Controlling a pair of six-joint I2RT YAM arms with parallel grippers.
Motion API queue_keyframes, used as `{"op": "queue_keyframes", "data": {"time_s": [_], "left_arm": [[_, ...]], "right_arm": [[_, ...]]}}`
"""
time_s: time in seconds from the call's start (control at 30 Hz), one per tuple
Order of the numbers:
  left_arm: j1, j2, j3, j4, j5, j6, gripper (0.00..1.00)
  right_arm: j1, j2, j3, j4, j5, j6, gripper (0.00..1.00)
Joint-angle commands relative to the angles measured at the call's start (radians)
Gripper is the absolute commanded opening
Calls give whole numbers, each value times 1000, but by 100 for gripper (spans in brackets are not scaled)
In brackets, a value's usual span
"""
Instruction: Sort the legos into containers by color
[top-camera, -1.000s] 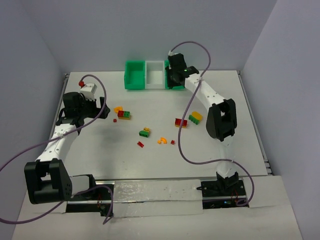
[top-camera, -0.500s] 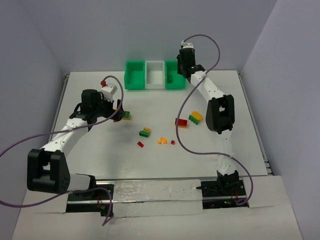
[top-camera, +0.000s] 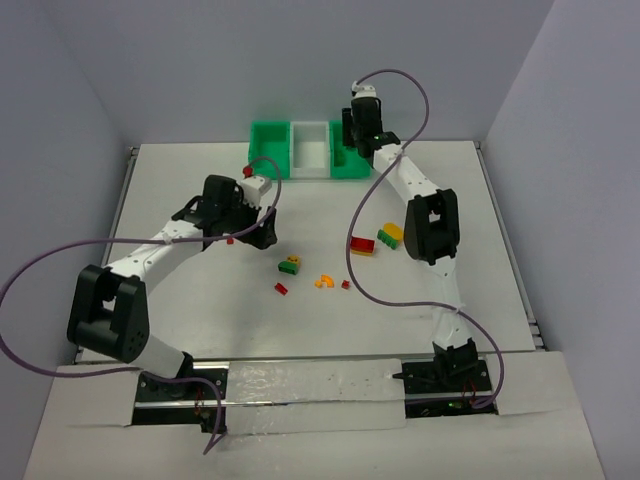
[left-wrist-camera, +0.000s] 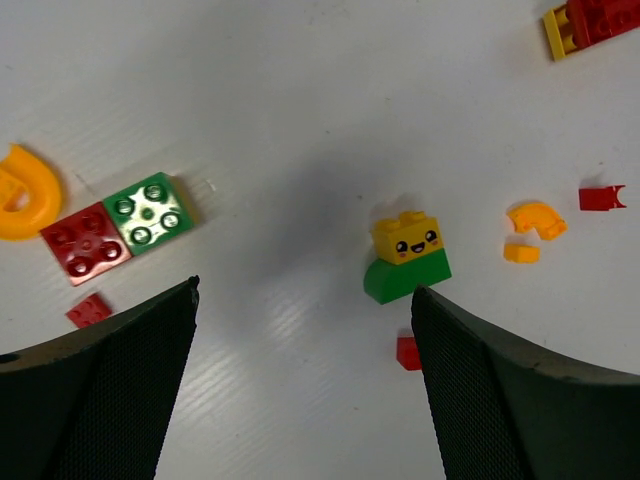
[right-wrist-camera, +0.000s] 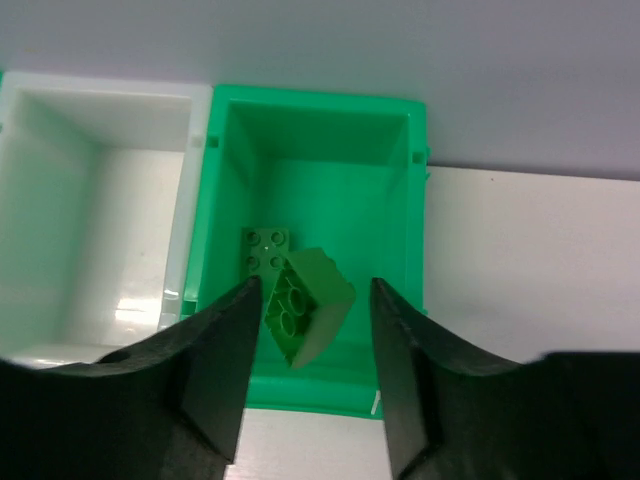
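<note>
Green lego (right-wrist-camera: 308, 305) tilted, studs leftward, above green bin (right-wrist-camera: 395, 190).

- White surface (top-camera: 480, 220), matt
- Bins (top-camera: 310, 150) in a joined row at its far edge: green, white, green
- Yellow-green stack (left-wrist-camera: 407, 258) near the middle, with a red chip (left-wrist-camera: 407, 352) just beside it
- Orange curve (left-wrist-camera: 537, 217) with an orange bit (left-wrist-camera: 520, 253) close by, and a red bit (left-wrist-camera: 602, 198) to their right
- Red brick (left-wrist-camera: 85, 243) and green brick (left-wrist-camera: 148, 210) touching, studs up
- Orange arch (left-wrist-camera: 20, 190) just beside the red brick, with a red scrap (left-wrist-camera: 88, 310) near it
- Red-yellow stack (top-camera: 362, 245) and green-yellow pair (top-camera: 390, 236) close together, right of the middle
</note>
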Motion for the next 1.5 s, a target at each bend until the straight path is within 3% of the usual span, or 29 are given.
{"op": "queue_keyframes", "data": {"time_s": [0.0, 0.07, 0.2, 0.37, 0.4, 0.57, 0.7, 0.97, 1.17, 1.47], "left_arm": [[-42, 46, 89, -114, -25, -67, 92], [-65, 63, 113, -156, -18, -69, 92], [-90, 27, 87, -157, 26, 39, 94], [-90, -67, 42, -142, 127, 360, 97], [-90, -68, 31, -137, 146, 364, 97], [-84, -86, -23, -163, 262, 730, 92], [-79, -60, -50, -175, 346, 871, 88], [-79, 21, 2, -264, 510, 1101, 88], [-84, 109, 51, -273, 485, 1191, 85], [-99, 183, 63, -137, 421, 1114, 76]], "right_arm": [[7, 9, 36, 34, 1, -1, 57], [7, 2, 33, 25, -14, 5, 67], [13, -51, 23, -17, -73, 29, 73], [16, -245, -119, -50, -206, 58, 97], [16, -277, -145, -51, -241, 57, 100], [2, -444, -275, -135, -390, 41, 100], [-34, -533, -392, -193, -567, 60, 100], [-117, -601, -536, -271, -655, 69, 100], [-145, -644, -608, -293, -685, 83, 100], [-148, -695, -698, -308, -760, 142, 100]]}}
